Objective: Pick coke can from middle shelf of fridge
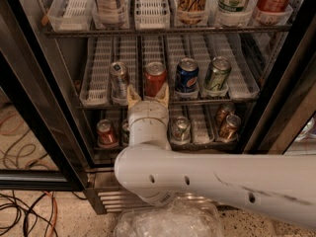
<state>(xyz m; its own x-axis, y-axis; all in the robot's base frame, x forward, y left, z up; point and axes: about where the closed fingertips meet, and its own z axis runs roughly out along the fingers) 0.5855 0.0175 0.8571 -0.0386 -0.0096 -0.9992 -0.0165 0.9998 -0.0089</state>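
The bright red coke can [155, 77] stands upright on the white-trayed wire middle shelf [96, 83] of the steel fridge [69, 98], between a silver can [119, 79] and a blue Pepsi can [187, 76]. The gripper [148, 97] hovers just before it, jaws spread wide.

Dim and warm inside the fridge [282, 83]. Bright and a little shiny on the white arm [222, 174] at 5 o'clock. Tiny glints on the coke can [155, 78] lid near the middle. Very dark at 9 and 3 o'clock. A bit fuzzy all over. Pale jaws, spread apart, just below that can.
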